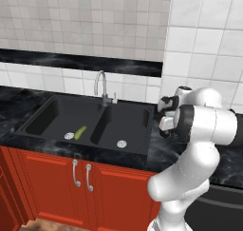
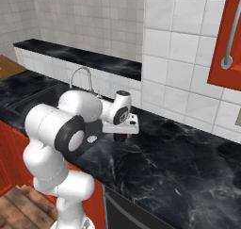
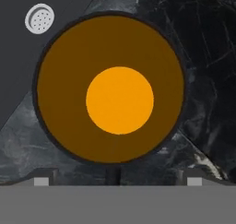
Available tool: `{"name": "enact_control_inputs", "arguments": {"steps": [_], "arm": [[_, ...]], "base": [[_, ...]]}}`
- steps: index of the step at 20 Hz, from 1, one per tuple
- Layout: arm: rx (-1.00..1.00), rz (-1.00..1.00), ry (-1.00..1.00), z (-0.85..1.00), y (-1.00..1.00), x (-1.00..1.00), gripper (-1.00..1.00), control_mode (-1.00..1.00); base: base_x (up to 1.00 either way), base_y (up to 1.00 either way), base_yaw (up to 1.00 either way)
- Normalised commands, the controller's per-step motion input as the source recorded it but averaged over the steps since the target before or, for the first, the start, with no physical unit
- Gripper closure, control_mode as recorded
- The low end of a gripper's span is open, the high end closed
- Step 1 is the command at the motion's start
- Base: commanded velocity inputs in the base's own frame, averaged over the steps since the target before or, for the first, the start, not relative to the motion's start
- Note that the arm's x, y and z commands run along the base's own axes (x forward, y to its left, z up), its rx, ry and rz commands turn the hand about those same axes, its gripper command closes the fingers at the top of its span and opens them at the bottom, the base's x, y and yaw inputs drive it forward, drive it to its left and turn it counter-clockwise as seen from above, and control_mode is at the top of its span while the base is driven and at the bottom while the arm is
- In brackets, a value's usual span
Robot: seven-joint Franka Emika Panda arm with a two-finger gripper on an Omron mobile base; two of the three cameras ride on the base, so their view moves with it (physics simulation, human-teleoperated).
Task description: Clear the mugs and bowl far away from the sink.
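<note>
While the arm reaches forward over the counter (image 2: 179, 171), the tool (image 2: 121, 136) points straight down at a mug (image 3: 110, 87) that stands upright on the black marbled surface just beside the right edge of the sink (image 1: 90, 123). Seen from the hand view, the mug presents a thin black rim, a brown inner wall and a bright orange-yellow floor, and it sits centred between the two fingertips (image 3: 42, 178), which appear at the bottom edge spread to either side of the mug, so the tool is wide and holds nothing. Contact between fingers and mug cannot be confirmed. In the same view, a round silver drain (image 3: 39, 18) of the sink basin lies at the upper left, with the basin edge running diagonally past the mug. From the right base view, the mug shows as a small dark cylinder directly under the tool. From the left base view, the sink has two black basins, a curved silver faucet (image 1: 101, 86) at the back between them, and a green vegetable (image 1: 80, 132) lying in the left basin next to its drain. Red cabinet doors (image 1: 71, 182) with silver handles stand below the sink.
</note>
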Motion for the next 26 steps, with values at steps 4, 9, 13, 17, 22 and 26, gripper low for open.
{"name": "enact_control_inputs", "arguments": {"steps": [4,9,13,17,22,26], "arm": [[0.0,0.05,0.02,-0.22,-0.07,0.29,-1.0,-1.0],[0.0,0.03,0.02,-0.23,-0.01,0.1,-1.0,-1.0],[0.0,0.0,0.0,-0.19,0.01,0.0,1.0,-1.0],[0.0,0.0,0.01,-0.25,0.02,0.0,1.0,-1.0],[0.0,0.0,0.01,-0.34,0.4,0.0,1.0,-1.0],[-0.02,0.0,0.0,0.02,0.55,-0.1,1.0,-1.0]], "base": [[0.0,0.0,0.0],[0.0,0.0,0.0],[0.0,0.0,0.0],[0.0,0.0,0.0],[0.0,0.0,0.0],[0.0,0.0,0.0]]}}
